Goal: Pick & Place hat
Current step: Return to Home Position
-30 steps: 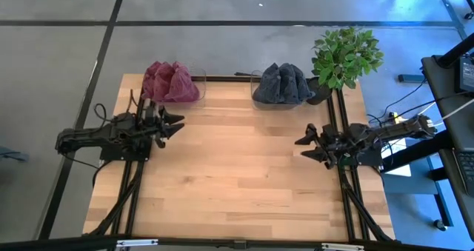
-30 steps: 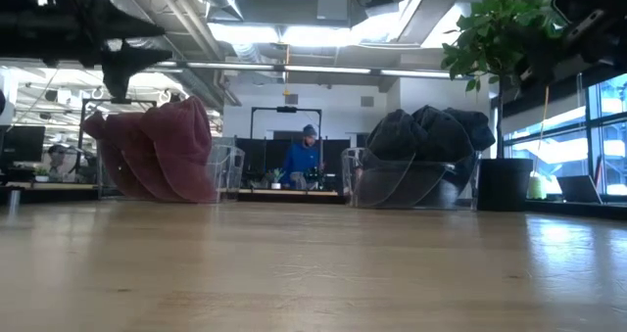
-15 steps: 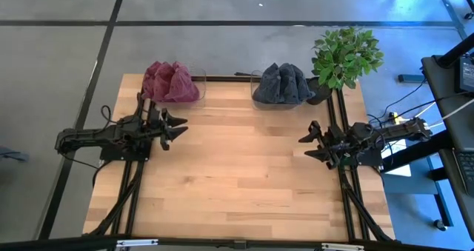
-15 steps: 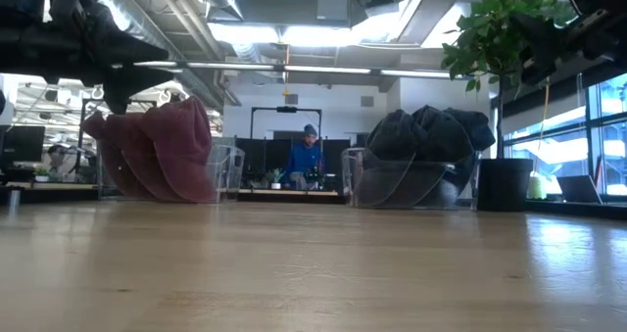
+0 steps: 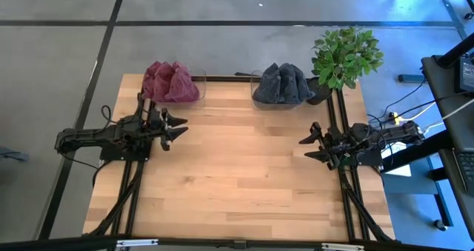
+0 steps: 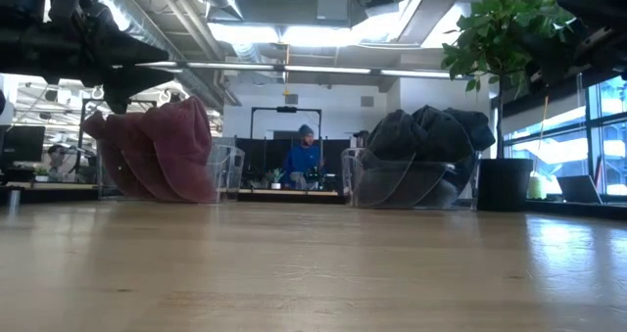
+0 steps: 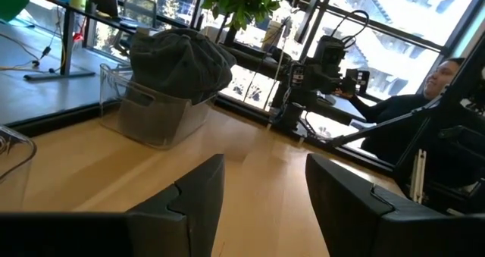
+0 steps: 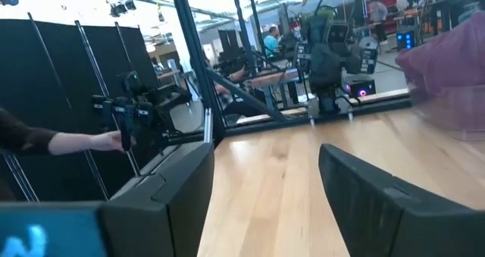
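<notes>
Two heaps of caps sit in the bins at the far edge of the counter [image 5: 237, 181].

**High view.** The maroon caps [image 5: 170, 82] mound above the left bin [image 5: 199, 85]. The blue caps [image 5: 281, 84] mound above the right bin [image 5: 256, 78], beside a plant [image 5: 345, 55]. The left pincer [image 5: 176, 127] hovers over the counter's left side, near the left bin but apart from it. The right pincer [image 5: 305, 146] hovers at the right edge, well apart from the right bin. Both point inward and are spread and empty.

**Low view.** Both heaps rise over the clear bin walls. The left pincer shows dark at the upper left, close above the maroon heap's side. A person [image 6: 303, 161] sits in the room beyond.

**Left wrist view.** The fingers [image 7: 193, 200] stand wide with nothing between them. The blue caps lie ahead across bare counter.

**Right wrist view.** The fingers [image 8: 170, 192] stand somewhat wider and hold nothing. The maroon caps show at the picture's edge, and a person's hand [image 8: 112, 140] appears off the counter's side.

**Hazards (judged).** The caps are piled loosely over the rims. If the left arm swings near its bin while homing, a spread finger could snag fabric or nudge the light bin and tip a cap out. The heaps may also slump on their own. The right arm looks to have ample clearance.
</notes>
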Robot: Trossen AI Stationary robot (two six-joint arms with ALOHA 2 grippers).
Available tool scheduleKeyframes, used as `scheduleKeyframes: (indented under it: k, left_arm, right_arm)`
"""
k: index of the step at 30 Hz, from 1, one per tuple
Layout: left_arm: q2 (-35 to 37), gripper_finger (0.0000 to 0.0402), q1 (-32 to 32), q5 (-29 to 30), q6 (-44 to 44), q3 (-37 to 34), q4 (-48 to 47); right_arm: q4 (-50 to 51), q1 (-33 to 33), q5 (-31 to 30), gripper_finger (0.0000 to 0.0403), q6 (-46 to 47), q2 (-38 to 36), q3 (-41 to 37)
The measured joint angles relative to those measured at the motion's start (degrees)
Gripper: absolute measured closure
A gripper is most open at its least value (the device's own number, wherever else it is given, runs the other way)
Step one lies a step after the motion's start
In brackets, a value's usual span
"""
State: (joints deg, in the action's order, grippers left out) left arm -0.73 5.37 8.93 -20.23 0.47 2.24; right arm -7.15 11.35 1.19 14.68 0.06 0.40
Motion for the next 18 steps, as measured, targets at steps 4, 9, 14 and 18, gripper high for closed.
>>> scheduleKeyframes:
  k: [4, 9, 14, 18]
  left_arm:
    - [0.00, 0.0219, 0.00, 0.00, 0.00, 0.00, 0.09]
    - [0.00, 0.0219, 0.00, 0.00, 0.00, 0.00, 0.11]
    - [0.00, 0.0219, 0.00, 0.00, -0.02, 0.00, 0.12]
    - [0.00, 0.0219, 0.00, 0.00, -0.02, 0.00, 0.11]
  right_arm:
    - [0.95, 0.00, -0.02, 0.0164, -0.24, -0.01, 0.00]
    - [3.49, 0.00, -0.64, 0.0164, -0.45, 0.02, 0.00]
    - [5.76, 0.00, -3.03, 0.0164, -0.48, 0.46, 0.00]
    - [5.72, 0.00, -2.99, 0.0164, 0.01, 0.54, 0.00]
